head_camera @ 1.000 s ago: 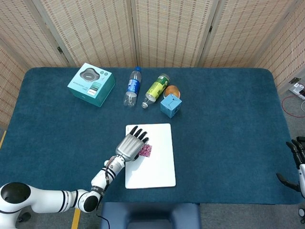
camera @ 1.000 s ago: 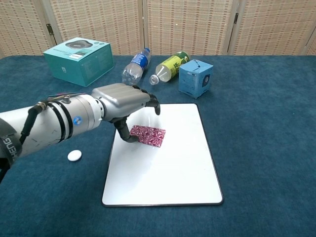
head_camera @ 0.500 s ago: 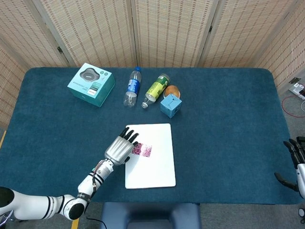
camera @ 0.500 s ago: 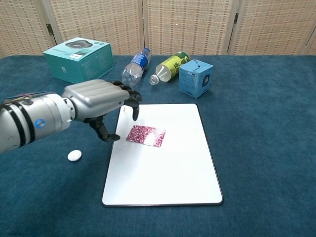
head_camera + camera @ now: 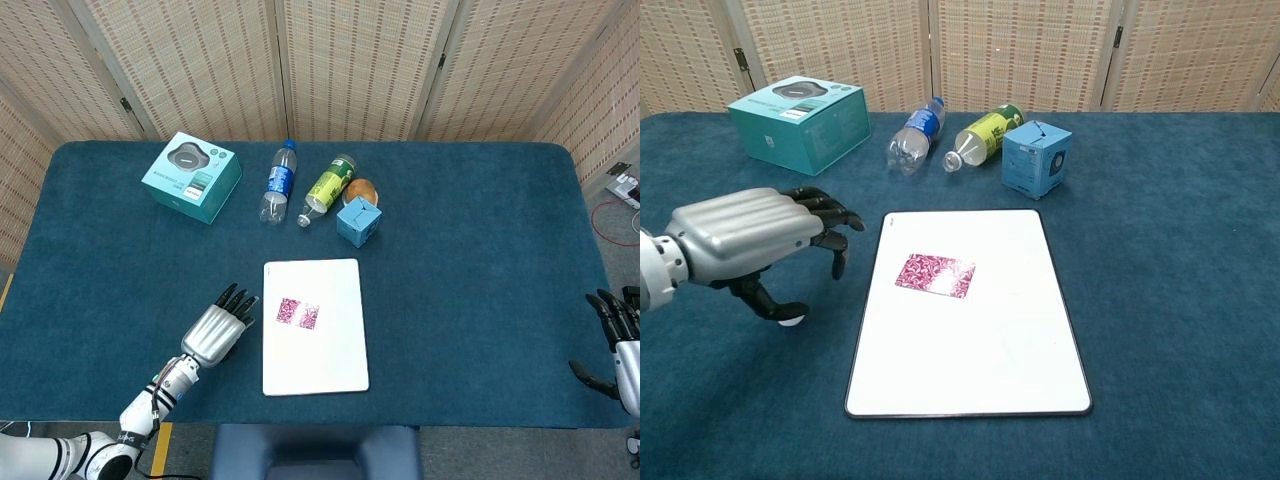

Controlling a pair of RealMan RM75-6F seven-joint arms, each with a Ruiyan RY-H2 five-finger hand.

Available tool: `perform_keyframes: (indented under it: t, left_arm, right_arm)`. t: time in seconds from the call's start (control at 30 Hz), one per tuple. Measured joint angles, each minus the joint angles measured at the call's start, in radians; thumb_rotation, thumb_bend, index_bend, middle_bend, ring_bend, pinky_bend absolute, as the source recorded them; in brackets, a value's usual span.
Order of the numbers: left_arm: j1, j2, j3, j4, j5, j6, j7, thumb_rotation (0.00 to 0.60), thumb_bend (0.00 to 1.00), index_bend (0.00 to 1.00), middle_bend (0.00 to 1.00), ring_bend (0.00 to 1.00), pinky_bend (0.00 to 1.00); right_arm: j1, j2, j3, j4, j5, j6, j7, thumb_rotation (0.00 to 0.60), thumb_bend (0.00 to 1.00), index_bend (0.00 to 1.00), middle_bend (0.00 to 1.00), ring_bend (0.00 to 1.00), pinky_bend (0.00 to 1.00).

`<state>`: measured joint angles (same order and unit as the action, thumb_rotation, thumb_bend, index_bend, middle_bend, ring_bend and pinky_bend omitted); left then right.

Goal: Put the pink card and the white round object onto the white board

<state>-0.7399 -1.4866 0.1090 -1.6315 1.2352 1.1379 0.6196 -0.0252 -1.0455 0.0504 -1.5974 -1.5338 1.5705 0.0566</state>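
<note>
The pink patterned card (image 5: 298, 313) (image 5: 935, 275) lies flat on the upper left part of the white board (image 5: 330, 370) (image 5: 990, 370), with nothing touching it. My left hand (image 5: 213, 330) (image 5: 750, 235) hovers over the blue cloth just left of the board, fingers apart and holding nothing. In the chest view the white round object (image 5: 791, 319) peeks out on the cloth under that hand's thumb, mostly hidden; the head view does not show it. My right hand (image 5: 612, 345) hangs at the table's right edge, fingers spread and empty.
Along the back lie a teal box (image 5: 191, 176) (image 5: 800, 122), a blue-labelled bottle (image 5: 277, 183) (image 5: 915, 137), a green-labelled bottle (image 5: 328, 188) (image 5: 983, 135), an orange round thing (image 5: 361, 190) and a light blue cube (image 5: 358, 221) (image 5: 1036, 158). Folding screens close off the far side.
My left hand let go of the pink card, left it on the board, and drew back leftward off the board to over the white round object. The right hand barely moved.
</note>
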Motion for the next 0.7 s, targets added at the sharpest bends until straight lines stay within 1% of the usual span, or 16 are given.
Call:
perform_keyframes:
  t: [0.2, 0.47, 0.7]
  left_arm:
    - [0.034, -0.015, 0.007, 0.049, 0.012, -0.009, -0.015, 0.6, 0.35, 0.43, 0.15, 0.1, 0.0]
    - [0.067, -0.027, -0.002, 0.082, 0.024, -0.028, -0.027, 0.6, 0.35, 0.43, 0.15, 0.1, 0.0]
    - [0.081, -0.034, -0.02, 0.102, 0.032, -0.039, -0.032, 0.6, 0.35, 0.45, 0.15, 0.11, 0.0]
  right_arm:
    - [-0.001, 0.001, -0.003, -0.001, -0.005, 0.003, 0.0, 0.6, 0.21, 0.1, 0.11, 0.12, 0.0]
    - [-0.006, 0.003, -0.004, -0.003, -0.006, 0.011, 0.002, 0.6, 0.21, 0.1, 0.11, 0.12, 0.0]
    - [-0.005, 0.003, -0.004, -0.003, -0.008, 0.011, 0.002, 0.6, 0.21, 0.1, 0.11, 0.12, 0.0]
